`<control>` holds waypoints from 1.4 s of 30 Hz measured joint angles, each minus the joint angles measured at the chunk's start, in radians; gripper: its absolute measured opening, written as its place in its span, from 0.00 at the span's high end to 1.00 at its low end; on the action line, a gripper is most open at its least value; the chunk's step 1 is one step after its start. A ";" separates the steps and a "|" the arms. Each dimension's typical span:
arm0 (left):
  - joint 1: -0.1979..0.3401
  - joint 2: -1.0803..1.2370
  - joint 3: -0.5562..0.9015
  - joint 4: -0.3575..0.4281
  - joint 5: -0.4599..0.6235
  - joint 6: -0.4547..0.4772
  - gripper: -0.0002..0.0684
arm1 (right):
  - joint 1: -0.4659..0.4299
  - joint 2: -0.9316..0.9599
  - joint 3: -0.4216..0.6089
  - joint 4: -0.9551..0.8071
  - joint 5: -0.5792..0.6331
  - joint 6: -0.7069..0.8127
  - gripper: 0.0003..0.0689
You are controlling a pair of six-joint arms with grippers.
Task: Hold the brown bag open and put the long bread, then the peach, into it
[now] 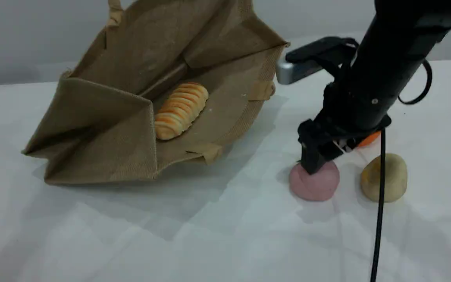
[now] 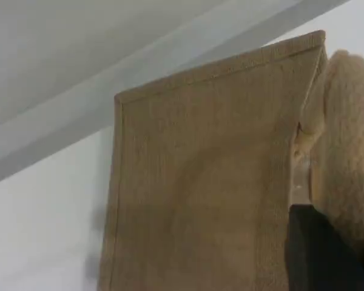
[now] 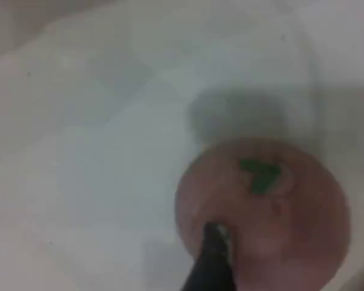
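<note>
One brown bag [image 1: 104, 129] lies on its side in the upper left of the scene view, mouth facing the camera and held agape, its upper panel lifted toward the top edge; one beige handle loop [image 1: 114, 11] shows there, and two handle tabs sit on the lower rim. Inside it, on the lower wall, rests the one long bread [image 1: 180, 110], lying at a slant with its striped top showing. The left gripper [image 2: 327, 254] appears only in its own wrist view, at the lower right corner — a dark fingertip pressed against the bag's woven panel beside a padded beige handle, its jaws closed tight on the brown bag. In the right half of the scene view the black right arm [image 1: 382, 66] slants down from the top right, and the right gripper [image 1: 316, 166] stands over the one peach [image 1: 314, 182], jaws spread wide, one dark finger touching the fruit's top; nothing is clamped. The right wrist view, blurred, shows the peach [image 3: 264, 212] at the lower right with a small green stem mark and a fingertip [image 3: 215, 242] lying across its near side. Just right of the peach sits one lumpy yellowish round item [image 1: 384, 177], and one orange fruit [image 1: 369, 138] peeks out behind the gripper — three loose foods in all on the white table [image 1: 170, 235]. One black cable [image 1: 378, 219] hangs across the lower right
</note>
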 joint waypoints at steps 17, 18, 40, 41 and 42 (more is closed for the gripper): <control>0.000 0.000 0.000 0.003 0.000 0.000 0.88 | 0.018 0.037 0.000 0.019 0.015 0.001 0.68; 0.000 0.000 0.000 0.003 0.000 0.000 0.88 | 0.018 0.037 0.000 0.019 0.016 0.001 0.75; 0.000 0.000 0.000 0.003 0.000 0.000 0.88 | 0.018 -0.324 0.000 -0.024 0.094 -0.080 0.98; 0.000 0.000 0.000 0.003 0.000 0.000 0.88 | 0.018 -0.343 0.000 -0.018 0.094 -0.104 0.98; 0.000 0.000 0.000 0.003 0.000 0.000 0.88 | 0.018 -0.360 0.000 -0.011 0.094 -0.128 0.98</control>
